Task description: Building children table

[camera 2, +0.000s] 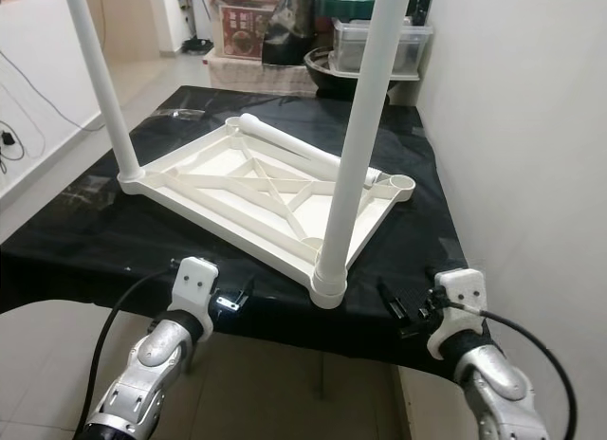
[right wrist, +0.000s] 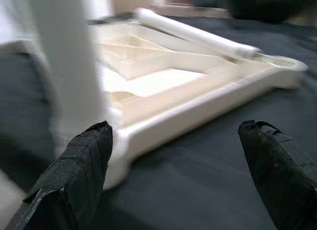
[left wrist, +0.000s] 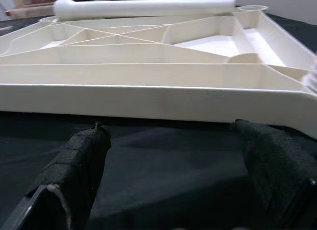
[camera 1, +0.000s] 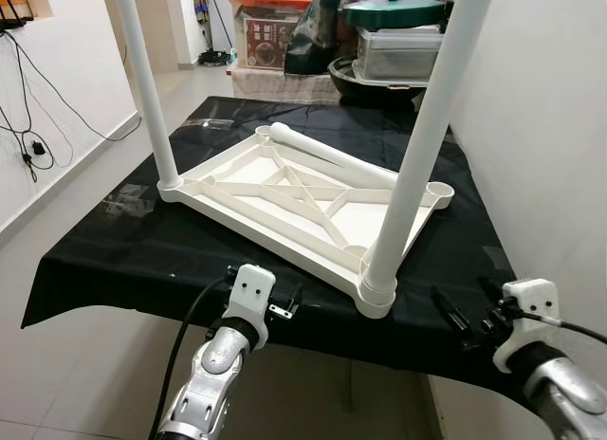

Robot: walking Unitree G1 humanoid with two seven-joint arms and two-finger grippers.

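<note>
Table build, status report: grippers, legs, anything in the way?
Left gripper and right gripper open, empty, at the near edge. Tabletop upside down, two legs upright, one loose leg lying across it. Nothing in the way.

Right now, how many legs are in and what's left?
Two legs stand in the upside-down tabletop: the left leg and the near leg. A loose leg lies on it, and the far right socket is open. Left gripper and right gripper are open, holding nothing.

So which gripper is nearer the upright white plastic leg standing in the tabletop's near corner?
Right. The right gripper sits just right of the upright white plastic leg; the left gripper is further off, to its left.
</note>
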